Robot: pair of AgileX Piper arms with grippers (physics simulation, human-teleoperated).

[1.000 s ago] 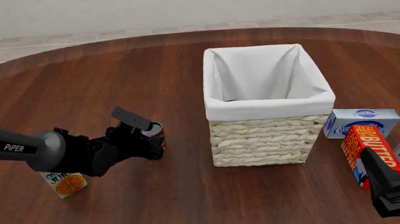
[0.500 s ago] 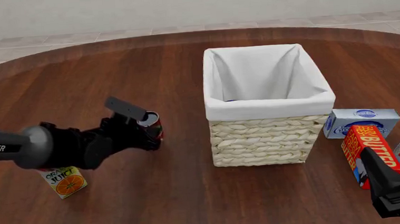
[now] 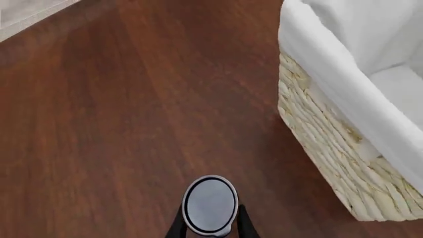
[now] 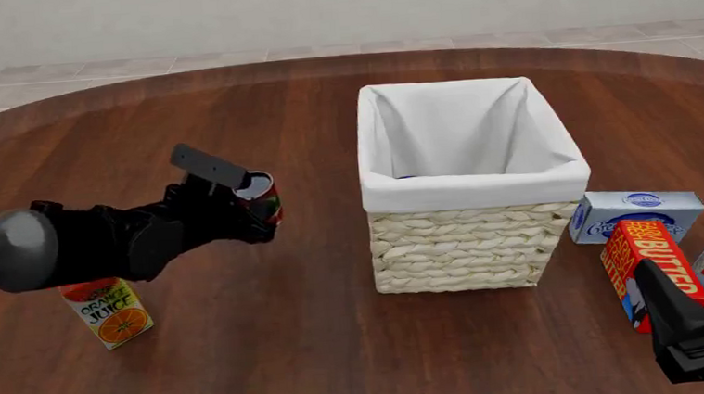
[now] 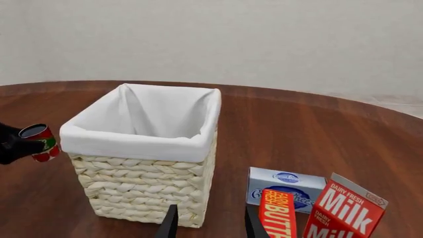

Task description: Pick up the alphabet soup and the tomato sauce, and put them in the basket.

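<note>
Tomato sauce (image 4: 260, 200): red-and-green can lifted clear of the desk, tilted, silvery top showing, off the basket's left side with bare wood between them.
Left gripper (image 4: 248, 204): clenched on the tomato sauce; in the left wrist view its dark fingers (image 3: 176, 229) flank the can's top.
Basket (image 4: 476, 188): square wicker, white lining folded over the rim, standing right of the desk's centre; its mouth is open and wide.
Alphabet soup: only a sliver of blue shows low inside the basket, too little to tell.
Right gripper (image 5: 209, 221): low by the desk's near right corner, fingers apart, holding nothing.
Juice carton (image 4: 111, 311): upright near the desk's front left, under the left arm.
Right side of basket: pale blue box (image 4: 636, 214), butter box (image 4: 645, 269) and milk carton (image 5: 343, 213) crowded together.
</note>
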